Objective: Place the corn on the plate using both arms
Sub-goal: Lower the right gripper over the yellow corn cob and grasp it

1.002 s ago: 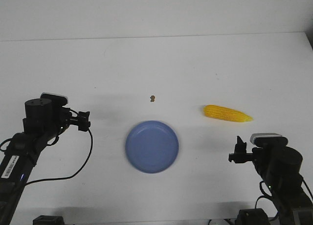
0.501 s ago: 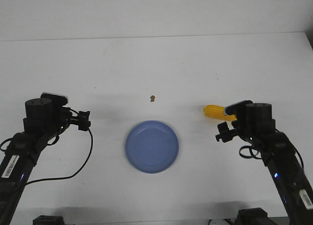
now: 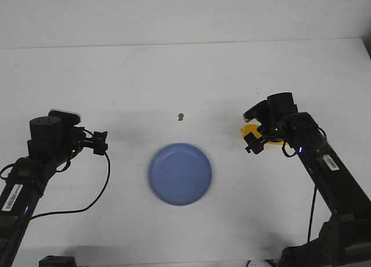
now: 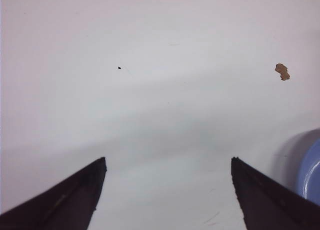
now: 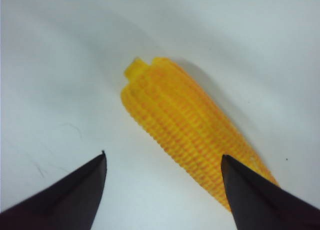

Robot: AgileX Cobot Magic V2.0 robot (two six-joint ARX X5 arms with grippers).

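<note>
The yellow corn (image 5: pixel 185 120) lies on the white table, right of the plate. In the front view only its thick end (image 3: pixel 248 131) and a strip of its middle show around my right arm. My right gripper (image 3: pixel 253 143) is open just above the corn. In the right wrist view the gripper (image 5: pixel 163 154) has one fingertip over the cob's side and the other over bare table. The periwinkle-blue plate (image 3: pixel 180 173) sits empty at the table's middle front; its rim (image 4: pixel 312 170) shows in the left wrist view. My left gripper (image 3: pixel 99 143) is open and empty left of the plate, and the left wrist view shows it (image 4: pixel 168 159) over bare table.
A tiny brown speck (image 3: pixel 181 116) lies behind the plate, also in the left wrist view (image 4: pixel 282 71). The table's far edge (image 3: pixel 185 44) runs across the back. Black cables hang from both arms.
My right arm has swung forward from the near right corner to above the corn, covering most of it. The left arm, plate and corn have not moved.
</note>
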